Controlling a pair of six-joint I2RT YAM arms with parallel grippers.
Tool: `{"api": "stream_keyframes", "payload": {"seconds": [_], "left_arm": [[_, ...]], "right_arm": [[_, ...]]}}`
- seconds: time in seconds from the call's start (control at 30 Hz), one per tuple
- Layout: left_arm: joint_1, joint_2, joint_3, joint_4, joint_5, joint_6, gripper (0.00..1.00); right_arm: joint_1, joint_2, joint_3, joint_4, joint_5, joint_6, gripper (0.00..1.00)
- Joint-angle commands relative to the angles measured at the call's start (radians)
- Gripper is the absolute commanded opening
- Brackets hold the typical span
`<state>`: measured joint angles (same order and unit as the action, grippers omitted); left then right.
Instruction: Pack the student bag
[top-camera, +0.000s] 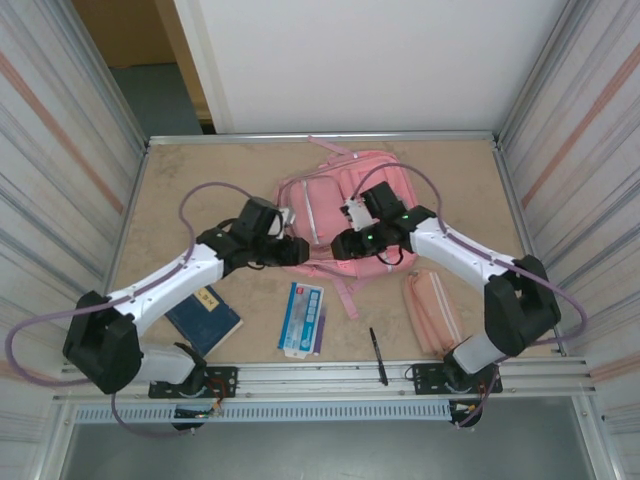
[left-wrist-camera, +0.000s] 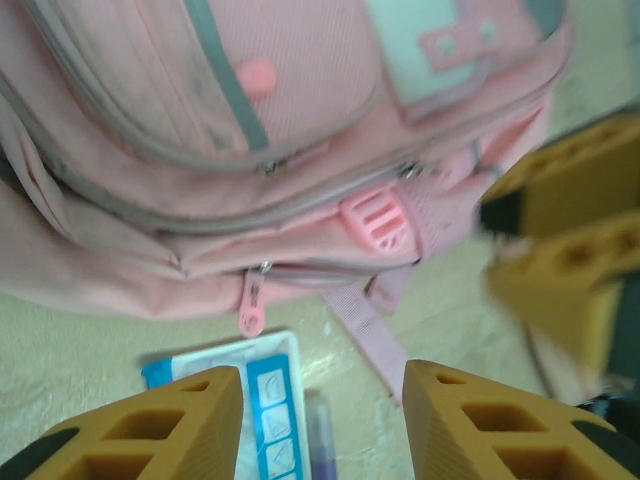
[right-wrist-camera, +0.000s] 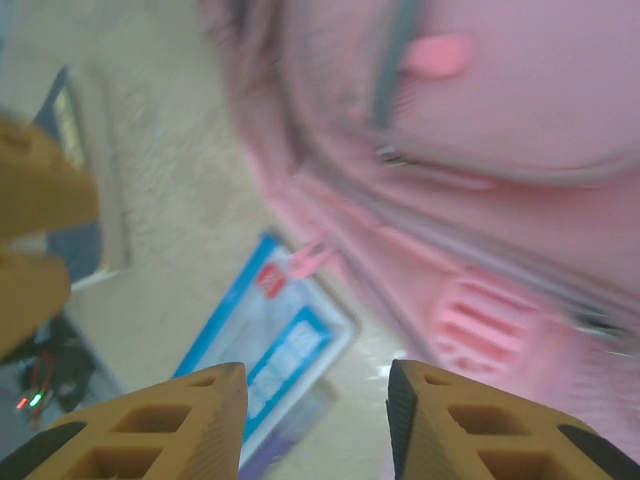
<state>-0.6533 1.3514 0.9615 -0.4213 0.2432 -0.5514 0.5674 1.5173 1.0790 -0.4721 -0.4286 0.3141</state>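
Note:
The student bag (top-camera: 338, 205) is a large pink backpack lying flat at the back middle of the table, front pockets up. My left gripper (top-camera: 303, 252) and right gripper (top-camera: 338, 246) hover tip to tip over its near edge. In the left wrist view the left gripper (left-wrist-camera: 322, 400) stands open with nothing between its fingers, above the bag (left-wrist-camera: 250, 150), its pink zip pull (left-wrist-camera: 251, 302) and a loose strap (left-wrist-camera: 365, 335). The right gripper (right-wrist-camera: 315, 395) is also open and empty, above the bag's near edge.
A blue-and-white packet (top-camera: 301, 318) with a purple pen beside it lies near the front middle. A dark blue notebook (top-camera: 203, 318) sits front left, a black pen (top-camera: 378, 355) front centre, a slim pink pencil case (top-camera: 432, 310) front right. Metal walls flank the table.

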Motion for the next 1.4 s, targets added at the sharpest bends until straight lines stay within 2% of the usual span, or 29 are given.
{"api": "stream_keyframes", "payload": {"seconds": [0.0,0.13,0.53,0.83,1.03,1.13,1.23,1.37], "left_arm": [[-0.063,0.045,0.058,-0.087,-0.175,0.033,0.44],[-0.078,0.128,0.114,-0.142,-0.177,0.015,0.42],[-0.084,0.318,0.191,-0.139,-0.040,-0.014,0.31],[-0.075,0.444,0.268,-0.172,-0.046,-0.063,0.28],[-0.065,0.474,0.252,-0.147,-0.041,-0.104,0.28],[-0.065,0.448,0.240,-0.155,-0.096,-0.120,0.35],[-0.065,0.427,0.227,-0.158,-0.135,-0.131,0.37],[-0.069,0.408,0.193,-0.125,-0.096,-0.162,0.36]], "right_arm": [[-0.037,-0.069,-0.053,0.034,0.137,-0.004,0.41],[-0.047,-0.116,-0.071,0.036,0.200,-0.023,0.43],[-0.050,-0.107,-0.126,0.068,0.218,-0.035,0.43],[-0.053,-0.102,-0.117,0.057,0.207,-0.042,0.43],[-0.052,-0.120,-0.140,0.061,0.212,-0.046,0.43],[-0.052,-0.119,-0.139,0.051,0.201,-0.042,0.43],[-0.053,-0.125,-0.152,0.059,0.206,-0.044,0.43],[-0.052,-0.123,-0.147,0.053,0.196,-0.042,0.43]]}}
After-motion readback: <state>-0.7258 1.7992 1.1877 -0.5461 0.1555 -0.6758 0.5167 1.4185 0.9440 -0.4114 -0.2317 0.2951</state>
